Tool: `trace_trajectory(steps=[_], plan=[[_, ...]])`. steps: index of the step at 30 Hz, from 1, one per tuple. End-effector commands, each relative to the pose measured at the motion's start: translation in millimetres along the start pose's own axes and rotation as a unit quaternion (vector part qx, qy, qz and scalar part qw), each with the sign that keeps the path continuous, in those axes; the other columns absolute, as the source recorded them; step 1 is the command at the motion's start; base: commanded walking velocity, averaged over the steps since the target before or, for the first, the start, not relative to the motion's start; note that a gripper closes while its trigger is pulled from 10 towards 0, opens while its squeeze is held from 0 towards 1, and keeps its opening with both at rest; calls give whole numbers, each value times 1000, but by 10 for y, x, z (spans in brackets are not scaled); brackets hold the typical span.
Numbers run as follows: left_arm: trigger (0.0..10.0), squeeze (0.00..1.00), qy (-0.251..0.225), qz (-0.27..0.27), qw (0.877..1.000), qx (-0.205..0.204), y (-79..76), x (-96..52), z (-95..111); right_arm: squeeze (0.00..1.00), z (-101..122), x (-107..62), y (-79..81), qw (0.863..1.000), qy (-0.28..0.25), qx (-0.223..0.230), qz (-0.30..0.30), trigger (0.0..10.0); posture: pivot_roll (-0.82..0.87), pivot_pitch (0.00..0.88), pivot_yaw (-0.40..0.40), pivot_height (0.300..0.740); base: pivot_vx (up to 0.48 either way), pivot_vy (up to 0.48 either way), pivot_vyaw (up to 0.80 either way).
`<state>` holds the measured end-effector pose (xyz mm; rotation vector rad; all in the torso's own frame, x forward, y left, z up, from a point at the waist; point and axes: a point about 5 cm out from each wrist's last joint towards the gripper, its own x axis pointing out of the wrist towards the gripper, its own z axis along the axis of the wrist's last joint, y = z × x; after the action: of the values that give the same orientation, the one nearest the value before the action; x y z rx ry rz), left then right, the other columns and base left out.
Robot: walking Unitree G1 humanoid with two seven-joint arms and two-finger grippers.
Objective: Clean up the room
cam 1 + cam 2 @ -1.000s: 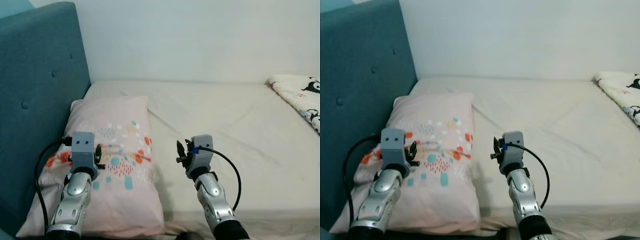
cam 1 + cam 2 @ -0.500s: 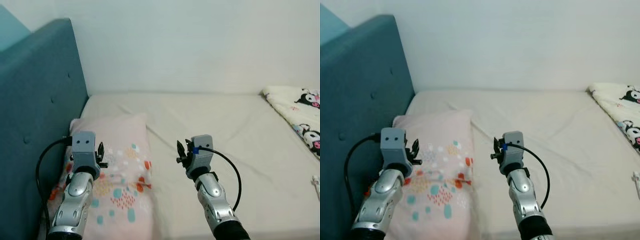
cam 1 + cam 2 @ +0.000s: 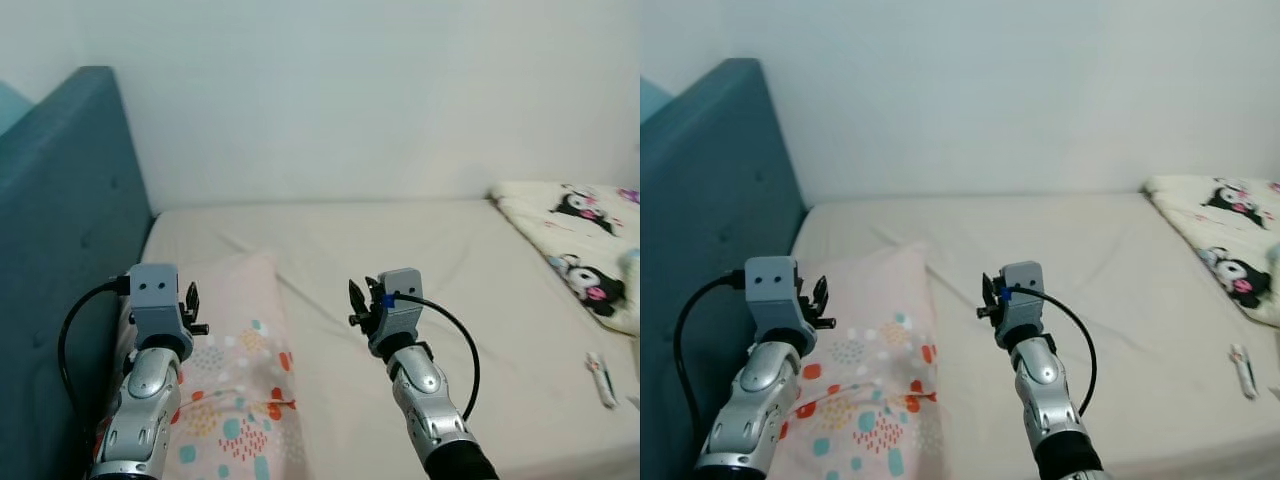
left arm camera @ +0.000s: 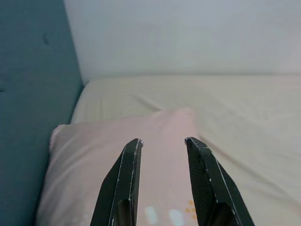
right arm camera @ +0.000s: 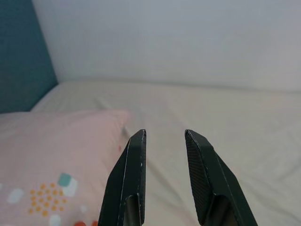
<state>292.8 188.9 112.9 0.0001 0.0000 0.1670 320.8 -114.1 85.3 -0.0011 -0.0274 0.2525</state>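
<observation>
A pink pillow (image 3: 240, 370) with coloured spots lies at the head of a bed with a beige sheet (image 3: 420, 250). My left gripper (image 3: 190, 304) is held above the pillow, open with nothing between its fingers (image 4: 126, 174). Over the sheet just right of the pillow, my right gripper (image 3: 356, 304) is open too and holds nothing. A cream blanket (image 3: 575, 245) printed with black cartoon figures is bunched at the bed's right side. A small white object (image 3: 600, 365) rests on the sheet near the right front.
A teal padded headboard (image 3: 60, 230) stands along the left. A plain white wall (image 3: 350, 90) runs behind the bed. The middle of the mattress is bare sheet with a few creases.
The camera has tilted up and swung right, so the pillow sits lower and more of the blanket and the small white object have come into view. Both grippers have moved up and sideways.
</observation>
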Motion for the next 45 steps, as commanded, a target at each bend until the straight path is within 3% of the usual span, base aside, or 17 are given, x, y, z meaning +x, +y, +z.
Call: trace_trajectory(steps=[1, 19, 25, 34, 38, 45], plan=[[10000, 0, 9, 2, 1000, -6, 3, -22, -53, 0, -95, -29, 31, 1000, 25, -7, 7, 10000, 72, 0, -100, 740, 0, 0, 0], [10000, 0, 31, -19, 999, 5, -3, -9, -134, 0, -245, -69, 100, 998, 64, -7, 25, 10000, 84, 0, -107, 740, 0, 0, 0], [10000, 0, 33, -22, 999, 7, -27, -7, -134, 0, -311, -82, -21, 995, 93, 9, -20, 10000, 84, 0, -111, 740, 0, 0, 0], [10000, 0, 41, -28, 999, 12, -39, -12, -133, 0, -273, -49, -61, 996, 87, -21, -31, 10000, 82, 0, -112, 740, 0, 0, 0], [10000, 0, 38, -42, 998, 11, -114, -28, -121, 0, -227, -27, -26, 996, 75, -51, -13, 10000, 81, 0, -108, 740, 0, -480, 200], [10000, 0, 42, -31, 999, -1, -116, -38, -124, 0, -193, -10, -20, 996, 70, -58, -9, 10000, 80, 0, -108, 740, 0, -480, 800]])
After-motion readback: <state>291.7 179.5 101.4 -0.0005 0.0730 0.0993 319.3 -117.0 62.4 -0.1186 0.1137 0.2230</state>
